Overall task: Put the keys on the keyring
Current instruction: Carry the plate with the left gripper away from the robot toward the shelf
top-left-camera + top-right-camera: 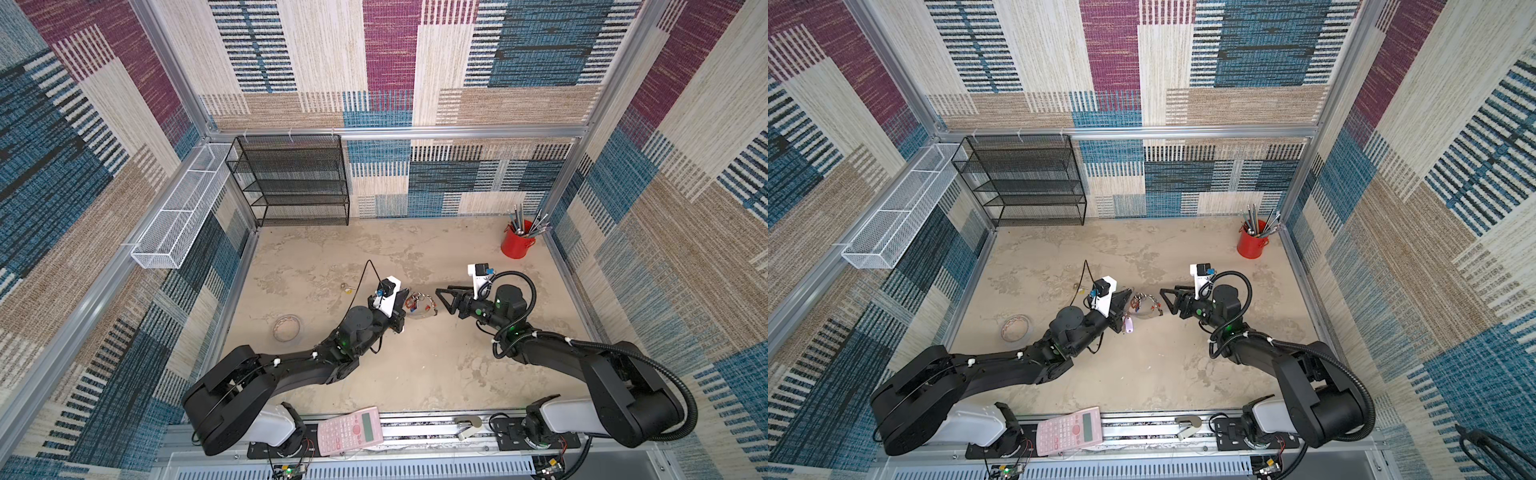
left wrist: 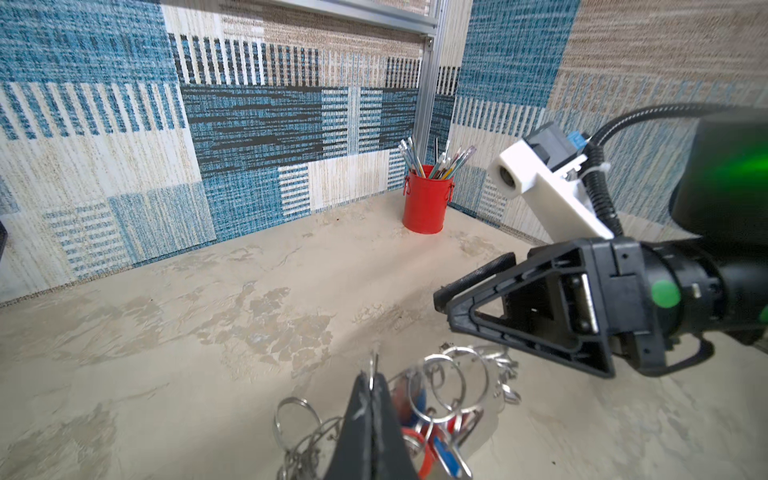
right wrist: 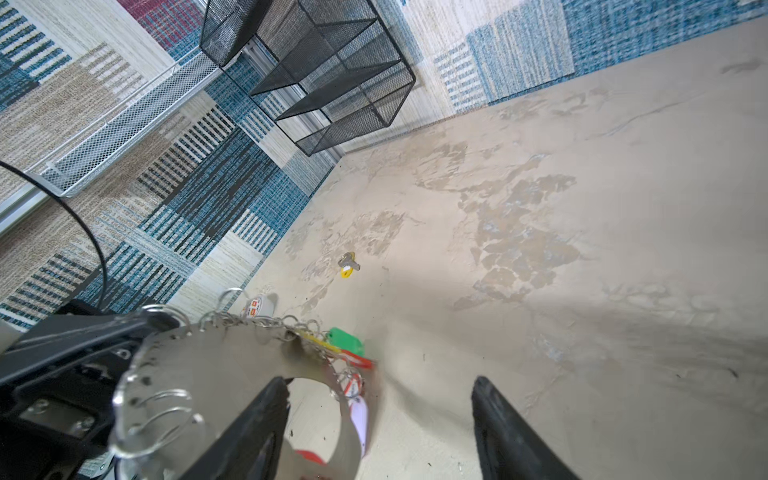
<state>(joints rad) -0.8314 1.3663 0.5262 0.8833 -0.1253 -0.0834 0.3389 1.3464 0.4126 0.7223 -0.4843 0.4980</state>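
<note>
left gripper [image 1: 402,300]: jaws clamped tight on the rim of the keyring [image 3: 232,374]. The left wrist view shows a thin metal edge pinched between the fingers [image 2: 357,415].

right gripper [image 3: 380,382]: jaws wide apart, gripping nothing. It sits just beside the keyring, opposite the left gripper. In the right wrist view one finger overlaps the plate's centre hole; can't tell if it touches.

keys [image 3: 348,266]: silver with a yellow tag, lying flat on the table [image 1: 415,374]. They are well apart from the keyring, out past the left gripper, and not yet on it.

Hung on the keyring:
- small silver rings
- green tag [image 3: 345,338]
- red tag [image 3: 359,360]
- blue tag [image 2: 449,455]
- pale lilac tag [image 1: 1128,324]
- white tag [image 3: 255,307] at the rim, with orange-red print too blurred to read

pink calculator [image 1: 350,426]: on the front rail, well apart from the keyring on the arm-base side. Key legends and any brand are too small to read.

red pen cup [image 1: 516,243]: well apart from the keyring, toward the back corner. Its side is plain red.
</note>
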